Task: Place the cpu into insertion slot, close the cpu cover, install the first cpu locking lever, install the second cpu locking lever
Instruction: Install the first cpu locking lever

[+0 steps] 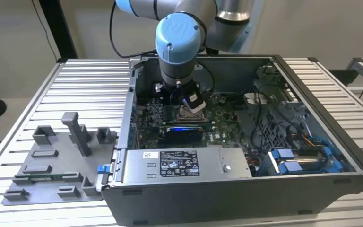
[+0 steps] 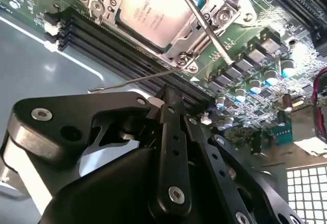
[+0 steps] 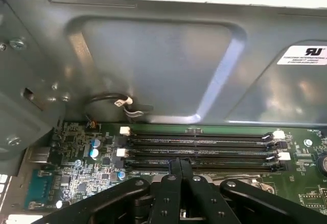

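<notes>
- Ribbed aluminium surface (image 1: 87, 75): the open dark grey computer case (image 1: 232, 194) is carried on it, with a flat grey plastic fixture tray (image 1: 49, 189) just beside the case on the exterior view's left.
- Grey robot arm with a blue joint cap (image 1: 178, 42): it is seen reaching down into the case, over the green circuit board (image 2: 258, 27).
- Long black memory slots (image 3: 204, 145): four are laid in parallel across the board, between the case wall and the socket area.
- Square insertion slot with a silvery metal rim (image 2: 185, 60): it is set in the board just beyond the memory slots in the second wrist view.
- Thin silvery cpu cover frame (image 2: 190, 32): it is seen lying down flat around the chip.
- Flat square cpu with a silvery-tan top (image 2: 153, 15): it is seated inside the slot and framed by the cover.
- First thin steel locking lever (image 2: 214, 35): it is seen crossing one corner of the cover at an angle.
- Second thin steel locking lever (image 2: 127, 82): it sticks out sideways over the memory slots, with its hooked end free.
- Jaws: they are pressed together in both wrist views, and nothing is seen between the black fingertips (image 2: 171, 112) (image 3: 175, 170). The tips are placed just beside the second lever, near its socket end. Contact with it cannot be told. The cpu lies near the tips and apart from them, beyond the lever.
</notes>
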`<state>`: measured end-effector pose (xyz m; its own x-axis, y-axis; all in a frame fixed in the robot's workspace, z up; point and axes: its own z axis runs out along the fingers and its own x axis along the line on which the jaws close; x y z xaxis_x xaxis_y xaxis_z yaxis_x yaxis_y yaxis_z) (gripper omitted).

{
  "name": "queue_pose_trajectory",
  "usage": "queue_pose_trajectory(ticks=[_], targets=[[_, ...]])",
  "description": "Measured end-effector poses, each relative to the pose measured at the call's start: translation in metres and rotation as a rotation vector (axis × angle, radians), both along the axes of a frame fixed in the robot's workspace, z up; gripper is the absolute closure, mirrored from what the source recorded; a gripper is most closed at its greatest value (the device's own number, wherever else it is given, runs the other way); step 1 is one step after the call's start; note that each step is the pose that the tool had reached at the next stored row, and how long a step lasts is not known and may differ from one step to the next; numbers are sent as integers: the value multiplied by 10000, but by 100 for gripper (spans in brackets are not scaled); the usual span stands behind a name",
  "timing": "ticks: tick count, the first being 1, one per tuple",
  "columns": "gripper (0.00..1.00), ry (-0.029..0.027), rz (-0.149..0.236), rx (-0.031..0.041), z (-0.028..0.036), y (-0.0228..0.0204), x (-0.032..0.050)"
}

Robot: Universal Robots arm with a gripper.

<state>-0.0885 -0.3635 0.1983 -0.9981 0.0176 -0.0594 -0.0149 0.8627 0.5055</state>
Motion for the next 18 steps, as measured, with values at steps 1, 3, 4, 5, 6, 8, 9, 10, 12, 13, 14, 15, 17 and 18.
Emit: queue_pose_trajectory(ticks=[1,3,4,5,6,8,9,10,12,13,14,15,17,18], targets=[[100,-1,0,0,-2,0,0],[100,-2,0,3,-12,0,-1],[100,-1,0,0,-18,0,-1],[100,-1,0,1,-25,-1,-1],[100,0,-1,1,-31,0,0],[100,1,0,-3,-35,-1,5],[100,-1,-1,1,-39,-1,8],[100,-2,-1,2,-44,0,12],[100,0,-1,-1,-48,-1,22],[100,0,0,0,-51,-1,27],[100,-1,0,1,-55,-1,32],[100,0,-1,0,-57,-1,38],[100,0,-1,0,-59,-1,48],[100,-1,0,1,-60,-1,54]])
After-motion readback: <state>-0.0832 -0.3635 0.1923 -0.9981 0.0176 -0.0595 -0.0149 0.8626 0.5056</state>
